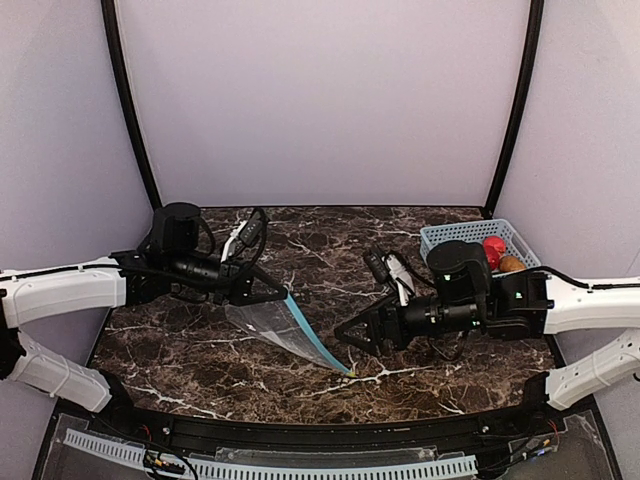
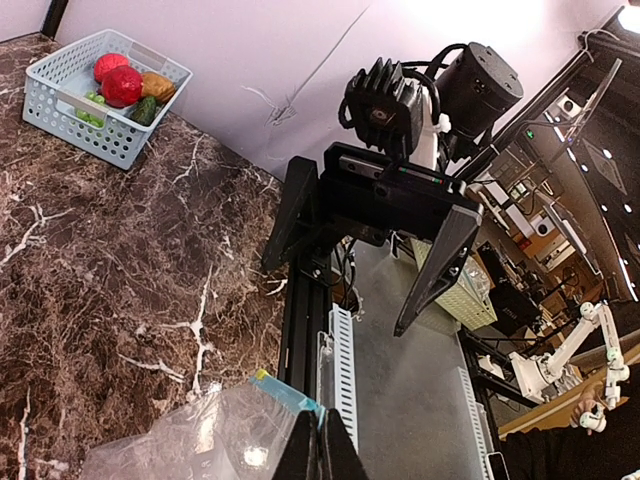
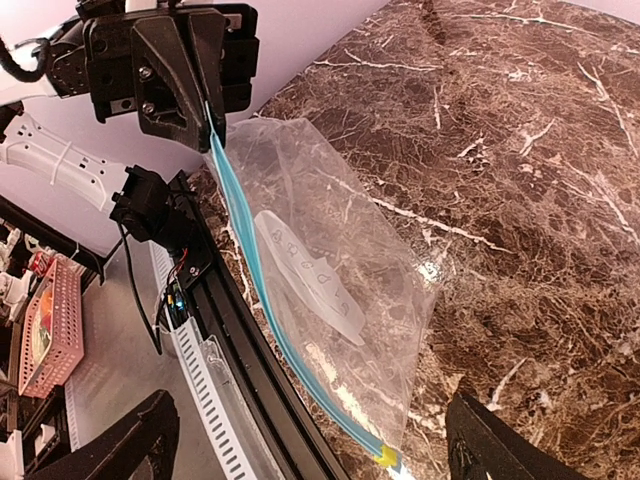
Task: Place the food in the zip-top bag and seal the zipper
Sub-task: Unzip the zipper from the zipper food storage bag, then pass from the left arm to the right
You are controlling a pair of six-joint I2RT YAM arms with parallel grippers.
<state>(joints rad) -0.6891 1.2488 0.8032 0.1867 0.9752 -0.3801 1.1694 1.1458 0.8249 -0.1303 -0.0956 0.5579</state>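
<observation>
Marble table (image 1: pixel 190 350): left jaws pinch zipper (image 1: pixel 318 338) end aloft; right jaws spread wide, low.

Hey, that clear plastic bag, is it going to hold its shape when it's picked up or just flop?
Probably floppy: held at one corner by the left gripper, the zip-top bag sags to the table, creased. Likely light and slippery, being thin, glossy, empty film.

The 2 arms (image 1: pixel 60 285) wear glossy white plastic shells over matte black joints. A black cylindrical motor (image 1: pixel 178 228) caps each wrist, thin black cables (image 1: pixel 252 222) loop nearby, and tapered black fingers (image 2: pixel 440 265) end them.
</observation>
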